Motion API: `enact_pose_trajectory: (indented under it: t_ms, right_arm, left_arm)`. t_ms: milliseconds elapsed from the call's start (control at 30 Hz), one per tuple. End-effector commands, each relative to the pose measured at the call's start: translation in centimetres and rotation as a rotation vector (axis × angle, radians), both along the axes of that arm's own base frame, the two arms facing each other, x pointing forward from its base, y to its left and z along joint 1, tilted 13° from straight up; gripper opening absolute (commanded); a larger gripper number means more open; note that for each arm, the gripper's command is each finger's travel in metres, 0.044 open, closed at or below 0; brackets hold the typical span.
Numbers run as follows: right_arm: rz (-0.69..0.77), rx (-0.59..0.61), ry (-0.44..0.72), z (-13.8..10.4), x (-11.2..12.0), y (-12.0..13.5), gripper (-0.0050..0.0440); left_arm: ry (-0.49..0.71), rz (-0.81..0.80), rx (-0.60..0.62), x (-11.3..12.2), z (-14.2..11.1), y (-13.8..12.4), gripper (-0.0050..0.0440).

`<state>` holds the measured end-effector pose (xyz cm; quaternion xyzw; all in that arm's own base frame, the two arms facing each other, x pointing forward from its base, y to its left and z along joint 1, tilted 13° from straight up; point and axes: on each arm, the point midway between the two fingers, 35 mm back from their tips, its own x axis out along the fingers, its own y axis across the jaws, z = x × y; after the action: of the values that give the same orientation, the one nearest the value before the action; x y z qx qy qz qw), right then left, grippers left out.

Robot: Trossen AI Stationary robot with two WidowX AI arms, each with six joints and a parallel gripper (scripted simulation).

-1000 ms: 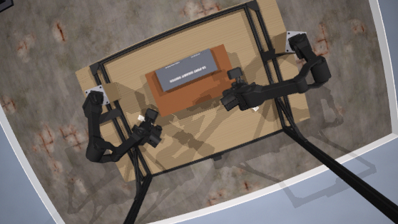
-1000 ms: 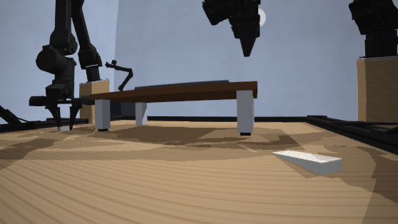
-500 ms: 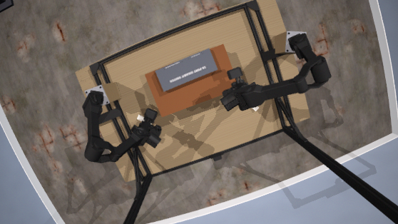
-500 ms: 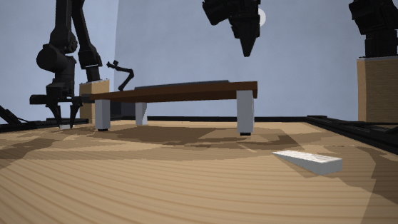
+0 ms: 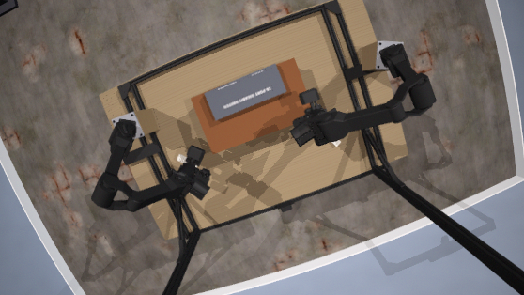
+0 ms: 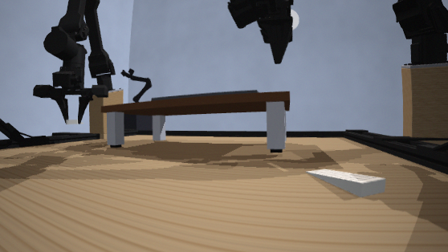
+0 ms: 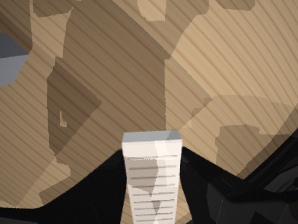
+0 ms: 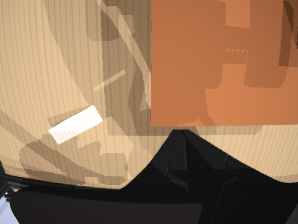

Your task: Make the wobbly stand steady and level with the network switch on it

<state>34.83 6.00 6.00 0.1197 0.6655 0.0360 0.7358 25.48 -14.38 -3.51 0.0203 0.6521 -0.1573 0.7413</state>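
Near: at lower right in the exterior view, the free wedge [image 5: 335, 143] [image 6: 349, 180] [image 8: 76, 125] rests on the table [image 5: 319, 171] [image 6: 181, 213] [image 7: 225, 50] [image 8: 30, 60], ridged face up, presumably kept as a spare.

Above it, at upper centre, the right gripper [image 5: 302, 133] [image 6: 278, 62] [image 8: 179, 137] is closed on nothing, probably parked to leave the workspace accessible.

Middle: the stand [image 5: 235, 136] [image 6: 278, 96] [image 7: 10, 70] [image 8: 200, 75] carries the network switch [image 5: 246, 91] [image 6: 205, 94]. Its board slopes down toward frame left; this end likely requires the lift.

At left, the left gripper [image 5: 189, 170] [image 6: 72, 120] [image 7: 151, 155] grips the held wedge [image 5: 181, 159] [image 6: 71, 121] [image 7: 152, 175] by its sides, off the table. This grip leaves the sloping face unobstructed for insertion under a foot. Which foot needs it cannot be determined.
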Motion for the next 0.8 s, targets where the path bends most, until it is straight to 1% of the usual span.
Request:
enact_pose_trajectory:
  t_ms: [0, 33, 267, 567, 600, 767]
  right_arm:
    - [0.0, 0.0, 0.0, 0.0, 0.0, 0.0, 0.0]
    - [0.0, 0.0, 0.0, 0.0, 0.0, 0.0, 0.0]
    - [0.0, 0.0, 0.0, 0.0, 0.0, 0.0, 0.0]
    - [0.0, 0.0, 0.0, 0.0, 0.0, 0.0, 0.0]
    - [0.0, 0.0, 0.0, 0.0, 0.0, 0.0, 0.0]
    - [0.0, 0.0, 0.0, 0.0, 0.0, 0.0, 0.0]
  left_arm:
    - [-0.002, -0.002, -0.003, 0.02, 0.18, -0.02, 0.0]
    - [0.057, 0.272, -0.029, 0.02, 0.18, -0.02, 0.0]
    - [0.165, 0.774, -0.083, 0.02, 0.18, -0.02, 0.0]
    - [0.165, 0.778, -0.083, 0.02, 0.18, -0.02, 0.0]
    - [0.223, 1.041, -0.112, 0.02, 0.18, -0.02, 0.0]
    - [0.301, 1.395, -0.149, 0.02, 0.18, -0.02, 0.0]
